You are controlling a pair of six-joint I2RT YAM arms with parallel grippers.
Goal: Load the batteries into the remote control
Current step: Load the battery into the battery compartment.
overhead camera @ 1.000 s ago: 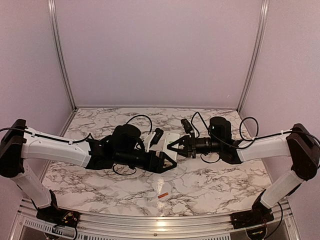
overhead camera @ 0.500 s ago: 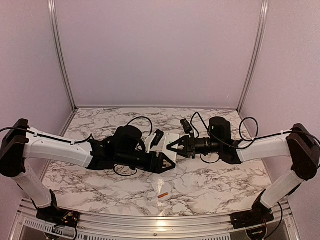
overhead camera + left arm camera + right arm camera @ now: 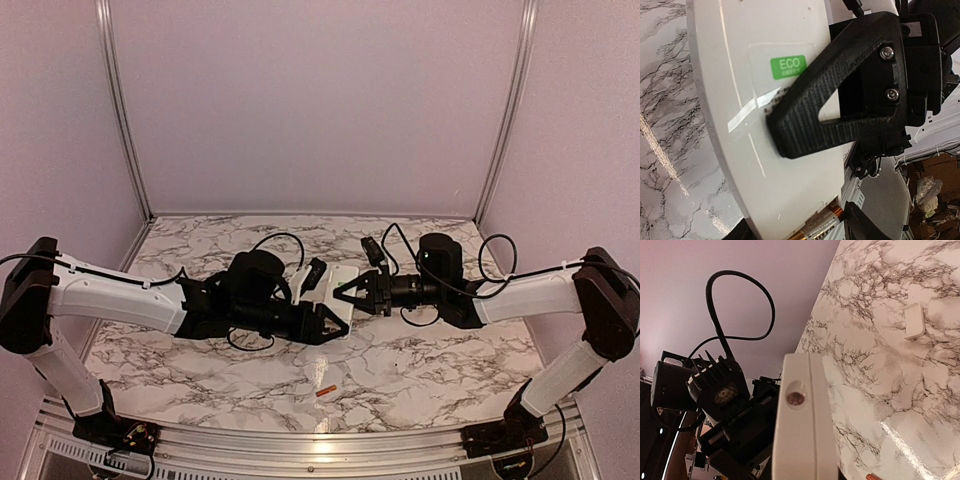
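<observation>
Starting at the remote control (image 3: 345, 275): it is lifted off the surface at mid-table, between the two arms, and the right wrist view sees it end-on. The right gripper (image 3: 340, 292) clamps it from the right. In the left wrist view one black finger (image 3: 840, 85) lies flat across its plain white back, partly covering a green ECO sticker (image 3: 788, 67). A gold-and-copper battery (image 3: 824, 224) shows at the remote's lower edge in that same view.

The left gripper (image 3: 338, 322) reaches in from the left, at the remote's near side. Its fingers stand apart on either side of that edge. Whether they pinch anything cannot be told.

An orange battery (image 3: 326, 390) lies loose on the table, near of the grippers and well apart from them. A small white rectangular piece (image 3: 914, 320) also lies flat on the surface.

The table (image 3: 430, 370) has a glossy white marble pattern with grey veining. Plain lilac walls (image 3: 320, 100) enclose it on the left, right and far sides, joined by aluminium posts (image 3: 120, 110). An aluminium rail (image 3: 320, 440) runs along the near edge.
</observation>
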